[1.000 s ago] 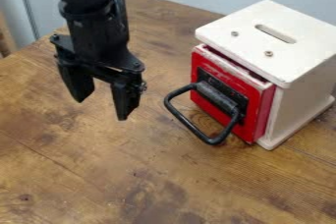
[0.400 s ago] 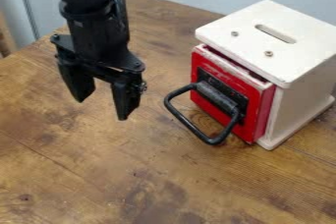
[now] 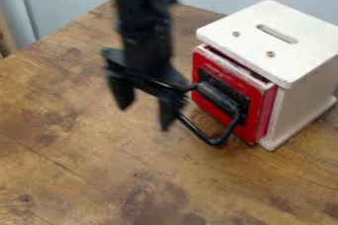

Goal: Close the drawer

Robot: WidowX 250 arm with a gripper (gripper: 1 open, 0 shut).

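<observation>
one red drawer? no: red drawer (image 3: 211, 122), one; two blurred black fingers (image 3: 145, 107).

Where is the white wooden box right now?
In the camera view, the white box stands at the upper right on the wooden table, right of the blurred end effector.

counter (image 3: 79, 160): wood, visible grain | box (image 3: 283, 37): smooth, matt, painted-looking | drawer (image 3: 211, 130): smooth red front | handle (image 3: 208, 136): smooth, black | end effector (image 3: 148, 99): blurred, finish unclear

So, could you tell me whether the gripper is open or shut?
The gripper is open: though blurred, its two fingers stand apart, with tabletop showing between them.
</observation>
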